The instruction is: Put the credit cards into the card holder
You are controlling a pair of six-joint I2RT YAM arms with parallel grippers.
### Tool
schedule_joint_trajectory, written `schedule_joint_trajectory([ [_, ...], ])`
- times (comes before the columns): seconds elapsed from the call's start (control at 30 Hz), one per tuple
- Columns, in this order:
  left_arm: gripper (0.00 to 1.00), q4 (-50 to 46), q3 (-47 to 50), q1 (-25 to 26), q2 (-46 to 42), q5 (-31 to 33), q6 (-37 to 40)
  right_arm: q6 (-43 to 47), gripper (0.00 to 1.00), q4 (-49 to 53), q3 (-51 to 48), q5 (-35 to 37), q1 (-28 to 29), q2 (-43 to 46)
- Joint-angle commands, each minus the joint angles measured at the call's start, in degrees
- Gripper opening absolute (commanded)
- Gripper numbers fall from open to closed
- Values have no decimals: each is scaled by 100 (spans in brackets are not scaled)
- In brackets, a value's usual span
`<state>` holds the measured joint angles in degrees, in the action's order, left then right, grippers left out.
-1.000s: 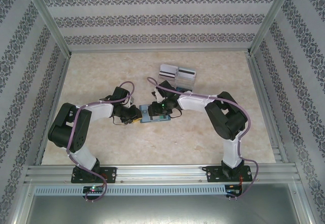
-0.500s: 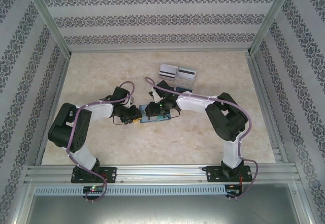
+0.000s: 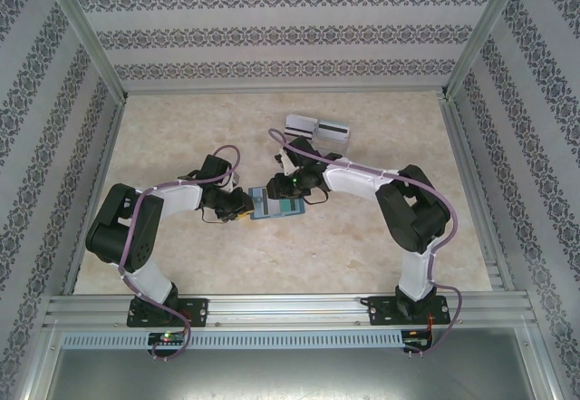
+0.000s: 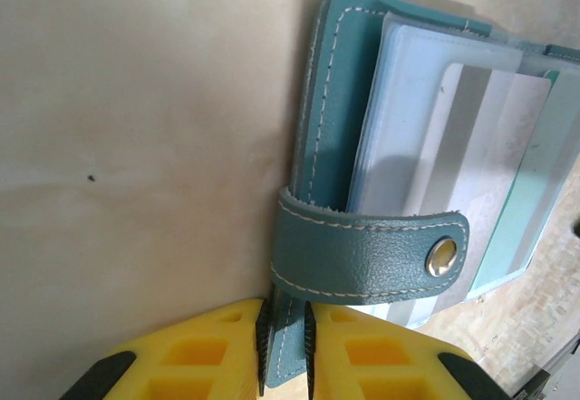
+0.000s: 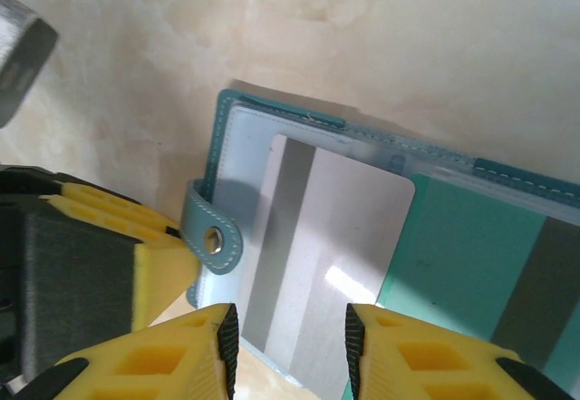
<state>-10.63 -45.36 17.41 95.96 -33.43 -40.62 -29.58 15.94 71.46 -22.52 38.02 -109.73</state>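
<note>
My left pincer (image 4: 285, 329) clamps holder (image 4: 331, 101) cover to pin it open on table (image 4: 136, 146); my right pincer (image 5: 292, 329) open above card (image 5: 317, 228), seemingly part-seated in sleeve (image 5: 243, 160).

free: table (image 3: 227, 264) near side, left | blocked: centre, card holder (image 3: 272, 208) | far: credit cards (image 3: 317, 130)

top ext: high, rear, far, looks down | L/R wrist: v. close, looking down | all 3 share card holder (image 3: 272, 208)

a lab test booth: aluminium frame (image 3: 272, 307), patterned wall panels (image 3: 281, 33).
</note>
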Motion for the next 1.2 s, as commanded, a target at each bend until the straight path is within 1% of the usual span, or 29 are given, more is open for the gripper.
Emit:
schedule_joint_trajectory([
  [0.0,21,365,9,100,122,-138,-9,106,39,134,95,61,36,-199],
  [0.17,21,386,-3,102,133,-146,-27,157,39,182,111,160,30,-333],
  [0.73,21,394,17,103,142,-146,-21,180,39,290,520,81,279,-648],
  [0.97,21,369,-32,104,142,-155,-15,118,40,296,708,-57,398,-829],
  [1.17,20,326,-30,104,131,-137,19,247,40,433,500,181,199,-659],
])
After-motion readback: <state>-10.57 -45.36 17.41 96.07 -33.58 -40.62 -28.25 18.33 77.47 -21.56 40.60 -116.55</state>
